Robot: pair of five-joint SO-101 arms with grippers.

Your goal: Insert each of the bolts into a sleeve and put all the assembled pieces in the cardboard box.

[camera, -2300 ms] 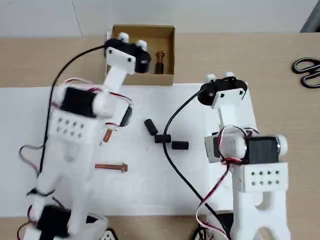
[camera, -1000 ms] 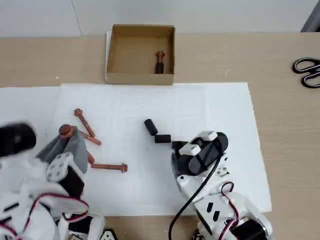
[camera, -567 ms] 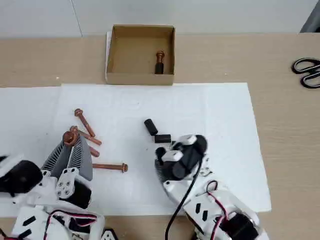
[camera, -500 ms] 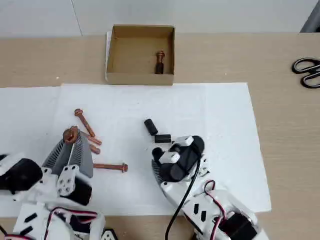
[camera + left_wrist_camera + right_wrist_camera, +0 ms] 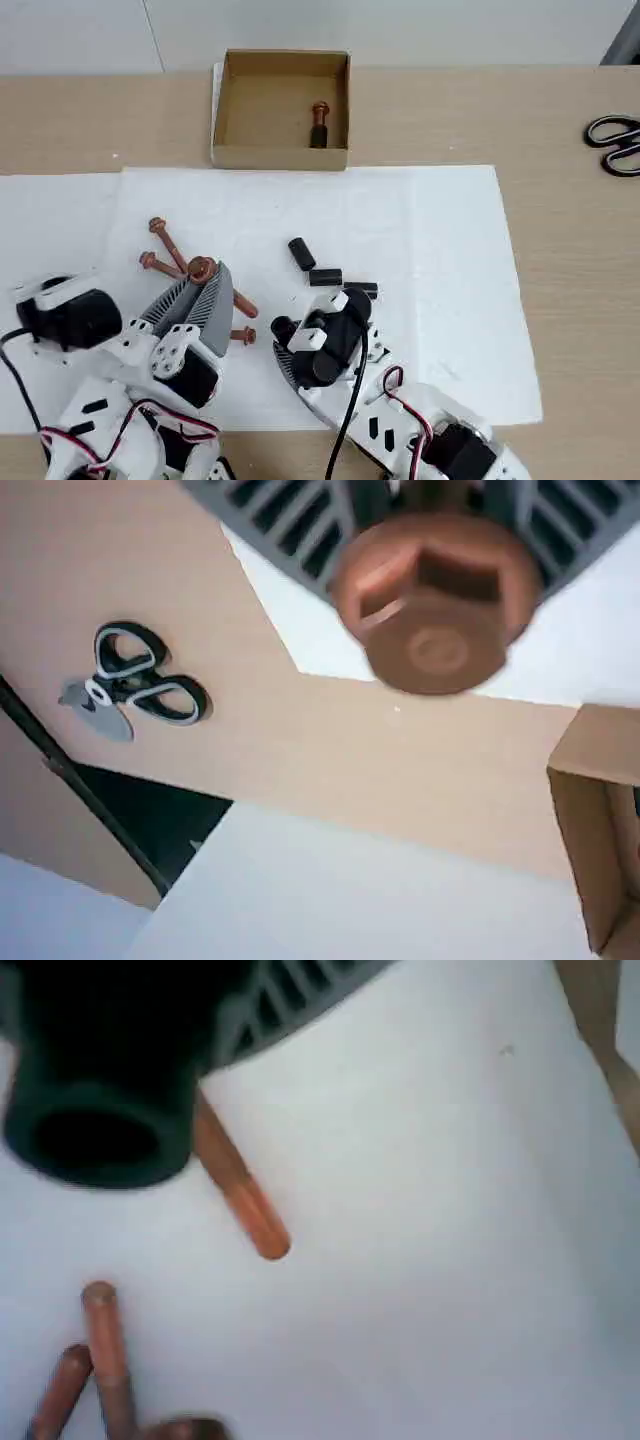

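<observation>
My left gripper [image 5: 205, 275] is shut on a copper bolt [image 5: 200, 268] at the near left of the white sheet; its hexagonal head [image 5: 435, 615] fills the left wrist view. My right gripper [image 5: 290, 345], just to its right, is shut on a black sleeve [image 5: 283, 327] whose open bore [image 5: 95, 1110] faces the camera. The two grippers stand close together, bolt and sleeve apart. Three loose bolts [image 5: 168, 243] lie by the left gripper, partly hidden. Three loose sleeves [image 5: 325, 277] lie mid-sheet. The cardboard box [image 5: 232, 108] at the back holds one assembled piece [image 5: 319, 123].
Scissors [image 5: 612, 142] lie at the far right on the wooden table [image 5: 500, 110], also in the left wrist view as scissors [image 5: 135, 680]. Loose bolts [image 5: 240, 1195] lie on the sheet under the right gripper. Bare sheet lies on the right half.
Both arms have drawn back from the far side to the near edge. In the last second the left gripper carried its bolt rightward and the right gripper moved left, closing the gap.
</observation>
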